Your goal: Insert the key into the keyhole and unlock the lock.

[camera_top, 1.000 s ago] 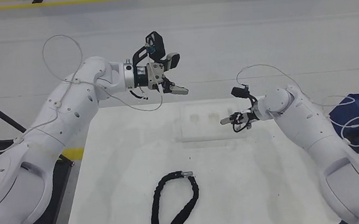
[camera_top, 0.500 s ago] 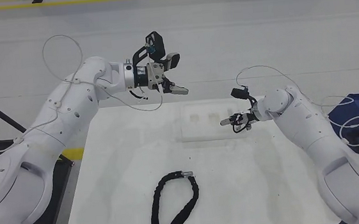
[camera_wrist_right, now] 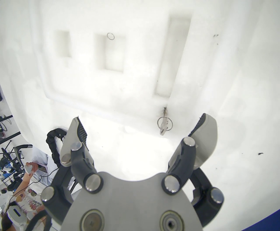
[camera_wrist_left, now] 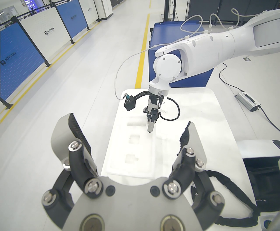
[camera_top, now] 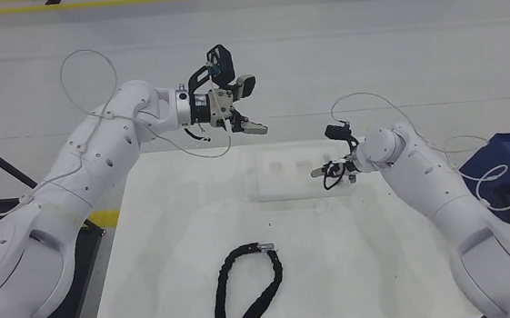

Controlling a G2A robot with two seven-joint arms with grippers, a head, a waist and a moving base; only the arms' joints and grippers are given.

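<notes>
Right pincer [camera_wrist_right: 140, 122] gaped empty over key [camera_wrist_right: 163, 124], tray's [camera_top: 280, 189] 3 o'clock edge; needed centring before pinching. Left pincer [camera_wrist_left: 130, 122] likewise open, empty.

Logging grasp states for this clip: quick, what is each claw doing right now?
Left claw: open, holding nothing.
Right claw: open, holding nothing; the key is not grasped.

On my feed the white table [camera_top: 157, 286] carries a white foam tray [camera_top: 280, 186] near its far edge. I count three recesses pressed into it, two squarish and one long slot. A small wire ring [camera_wrist_right: 110, 36] lies in the middle one. Past the table's right edge stands a blue cabinet [camera_wrist_left: 175, 32]. A power brick [camera_wrist_left: 248, 101] lies on the floor nearby, and a yellow floor line [camera_wrist_left: 142, 50] runs past.
</notes>
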